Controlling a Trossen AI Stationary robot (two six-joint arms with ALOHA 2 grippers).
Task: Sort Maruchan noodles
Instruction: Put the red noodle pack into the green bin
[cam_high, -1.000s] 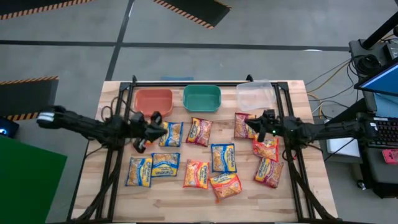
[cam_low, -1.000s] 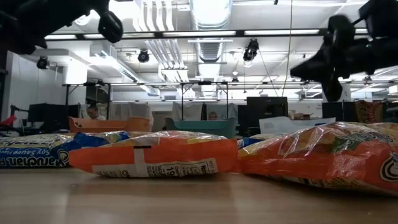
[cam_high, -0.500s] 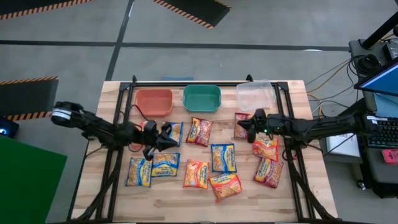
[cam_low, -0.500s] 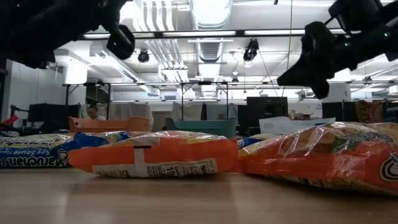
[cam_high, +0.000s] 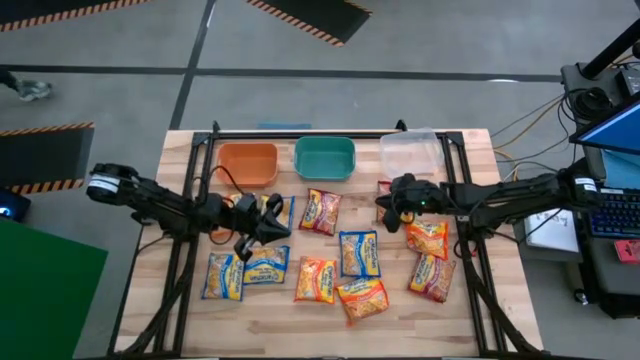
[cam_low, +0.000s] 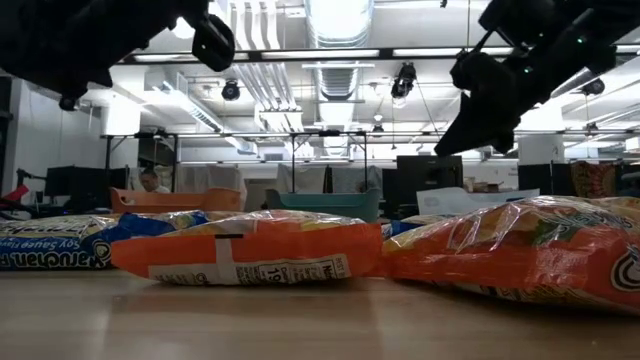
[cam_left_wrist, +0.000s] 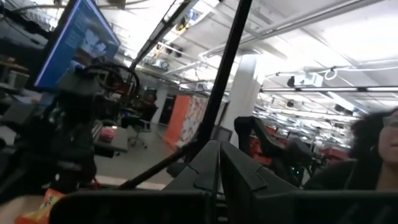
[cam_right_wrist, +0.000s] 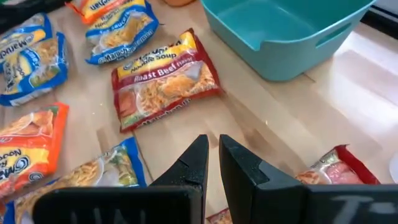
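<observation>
Two claws hang above the tabletop (cam_high: 190, 310), both empty. The left claw (cam_high: 268, 222), fingers pressed together, sits over the blue packets on the left half; the right claw (cam_high: 385, 205), fingers nearly touching with only a thin slit between them, sits over a maroon packet (cam_high: 385, 190) near the back, in front of the clear bin (cam_high: 410, 152).

Open wood lies between the right claw and the green bin (cam_high: 325, 157), and a wide bare strip runs along the front edge. An orange bin (cam_high: 247, 163) stands left of the green one; all three line the back edge, close together. A dark metal frame borders the wood slab at both sides.

Packets are flat, glossy, crinkled plastic rectangles lying loose, mostly apart. Counting from above: four blue-and-yellow (cam_high: 223, 275), (cam_high: 266, 264), (cam_high: 359, 252), and one (cam_high: 280, 212) partly under the left claw; three orange (cam_high: 316, 279), (cam_high: 362, 297), (cam_high: 431, 276); three maroon, one in front of the green bin, its label reading roast beef in the right wrist view. The low view shows an orange packet (cam_low: 250, 250) puffed and shiny at the front edge.
</observation>
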